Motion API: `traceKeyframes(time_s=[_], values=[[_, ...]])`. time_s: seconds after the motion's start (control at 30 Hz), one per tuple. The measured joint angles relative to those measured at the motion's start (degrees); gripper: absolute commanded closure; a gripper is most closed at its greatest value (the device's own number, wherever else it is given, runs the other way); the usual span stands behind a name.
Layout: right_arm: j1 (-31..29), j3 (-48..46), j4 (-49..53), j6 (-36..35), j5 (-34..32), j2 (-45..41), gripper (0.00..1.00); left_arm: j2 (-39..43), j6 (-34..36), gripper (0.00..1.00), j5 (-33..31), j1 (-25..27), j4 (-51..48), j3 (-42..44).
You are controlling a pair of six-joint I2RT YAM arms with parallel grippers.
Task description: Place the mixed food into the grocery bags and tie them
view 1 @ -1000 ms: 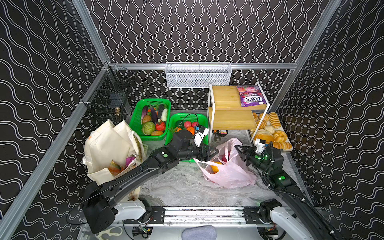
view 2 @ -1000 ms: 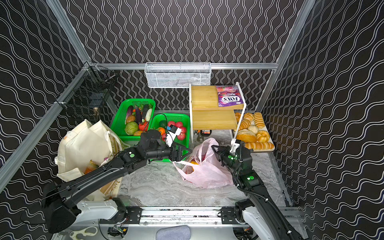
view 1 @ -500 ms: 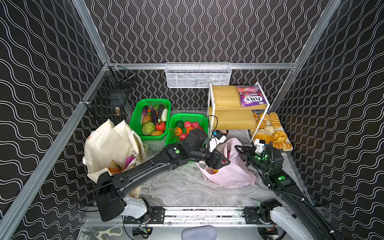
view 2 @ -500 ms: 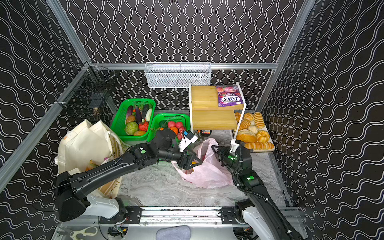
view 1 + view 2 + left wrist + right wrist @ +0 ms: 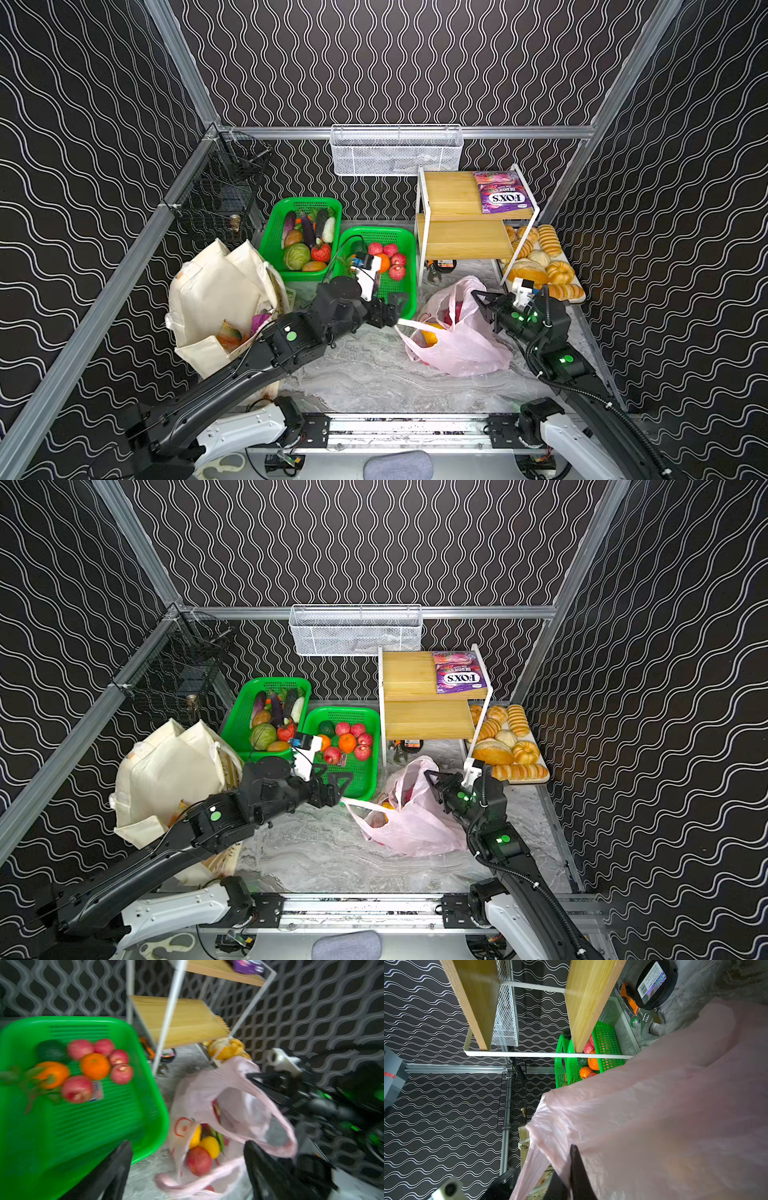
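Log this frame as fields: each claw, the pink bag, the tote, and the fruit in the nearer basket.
Left claw: open, at the loose handle of the pink bag
Right claw: shut on the pink bag's rim
Pink bag: mouth open, untied; red apple and yellow fruit inside
Tote: at the left, items inside, untied
Green basket: holds apples and oranges

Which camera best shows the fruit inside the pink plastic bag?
The left wrist view: it looks into the pink plastic bag through its open mouth, showing a red apple and yellow fruit, slightly blurred. Both top views catch only a yellow-orange glimpse at the mouth. The right wrist view shows just outer plastic.
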State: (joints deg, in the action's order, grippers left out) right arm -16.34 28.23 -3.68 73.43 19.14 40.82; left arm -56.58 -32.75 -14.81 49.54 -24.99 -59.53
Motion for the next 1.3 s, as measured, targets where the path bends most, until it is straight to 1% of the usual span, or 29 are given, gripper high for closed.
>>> traceKeyframes(time_s=[0.07, 0.17, 0.2, 0.33, 0.47, 0.57, 0.7, 0.97, 1.17, 1.3], values=[[0.00, 0.00, 0.09, 0.00, 0.00, 0.09, 0.92, -0.87, -2.89, 0.23, -2.23, -3.02, -4.04, 0.70], [0.00, 0.00, 0.17, 0.00, 0.02, 0.04, 0.92, -3.41, -6.32, 0.25, -2.49, -6.36, -9.46, 2.75], [0.00, 0.00, 0.28, 0.00, 0.02, 0.00, 0.92, -4.50, -7.43, 0.28, -2.01, -6.88, -10.99, 3.72], [0.00, 0.00, 0.66, 0.00, 0.02, -0.35, 0.92, -7.65, -9.99, 0.39, 2.27, -7.72, -13.66, 7.93], [0.00, 0.00, 0.90, 0.00, 0.00, -0.50, 0.92, -11.50, -10.58, 0.39, 7.30, -7.91, -12.83, 11.69], [0.00, 0.09, 1.20, 0.00, 0.00, -0.48, 0.92, -15.93, -10.45, 0.39, 9.68, -8.09, -10.91, 11.85], [0.00, 0.17, 1.22, 0.00, 0.00, -0.44, 0.92, -22.34, -7.80, 0.36, 10.64, -9.35, -7.61, 8.33], [0.00, 0.72, 2.23, -0.59, 0.04, -1.03, 0.92, -38.14, -0.87, 0.31, 12.46, -15.69, -1.27, -3.82], [0.00, 0.50, 2.51, -0.57, -0.07, -2.34, 0.92, -45.20, 2.36, 0.27, 14.73, -19.08, -0.22, -11.43], [0.00, 0.31, 2.82, -0.59, -0.28, -2.19, 0.92, -45.44, 3.91, 0.25, 15.28, -19.87, -0.92, -14.40]])
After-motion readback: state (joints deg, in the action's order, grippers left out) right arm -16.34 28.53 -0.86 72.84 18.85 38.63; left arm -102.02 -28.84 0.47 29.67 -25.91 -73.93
